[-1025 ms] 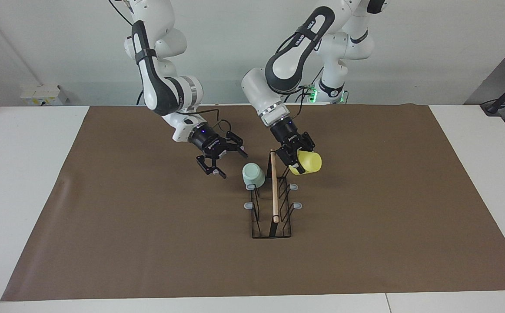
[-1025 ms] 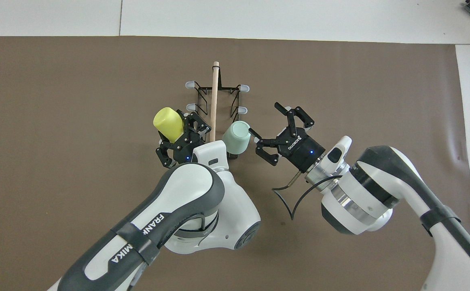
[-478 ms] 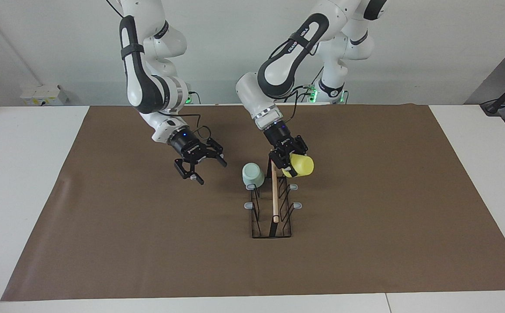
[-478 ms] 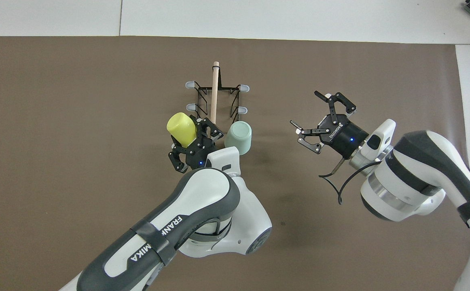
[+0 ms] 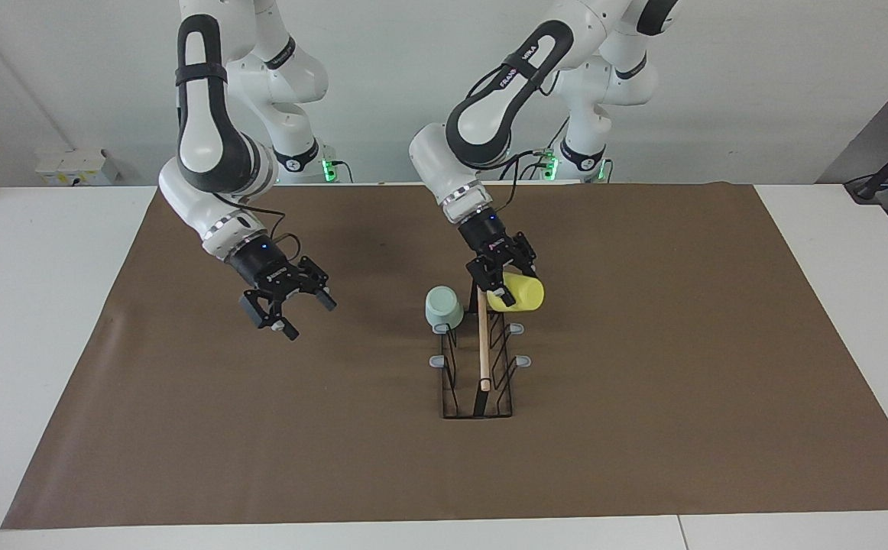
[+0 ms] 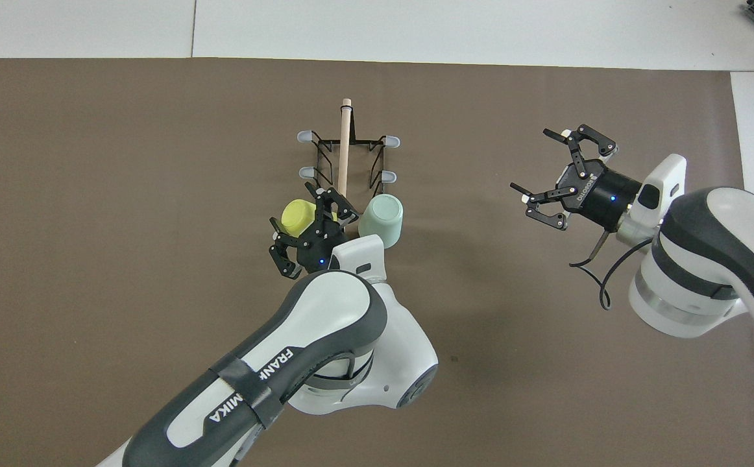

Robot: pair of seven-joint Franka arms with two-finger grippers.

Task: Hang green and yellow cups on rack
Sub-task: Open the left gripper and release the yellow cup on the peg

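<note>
Facing view shows the left tool opening to let go of the yellow cup, which is on its side just above the rack at the rack's end nearest the robots, on the side that faces the left arm's end of the tabletop. The cup is tipped, and which end is its mouth I cannot tell. Whether it already rides on a prong or only hangs over it I cannot tell either, since the tool and cup hide that prong. The rack stands near the middle of the tabletop, its dowel running from the robots' edge toward the edge away from them, with prongs sticking out sideways toward the two end edges. So the move turns, I judge, on lining the cup's long axis with the nearest prong on that side and sliding it down along it. The green cup sits mouth-down on the matching prong on the dowel's other flank, toward the right arm's end. The right tool hangs with fingers spread and empty over bare tabletop, well apart from the rack toward the right arm's end, still moving away. In the overhead view the left tool and yellow cup sit close beside the dowel, the green cup just across it.
</note>
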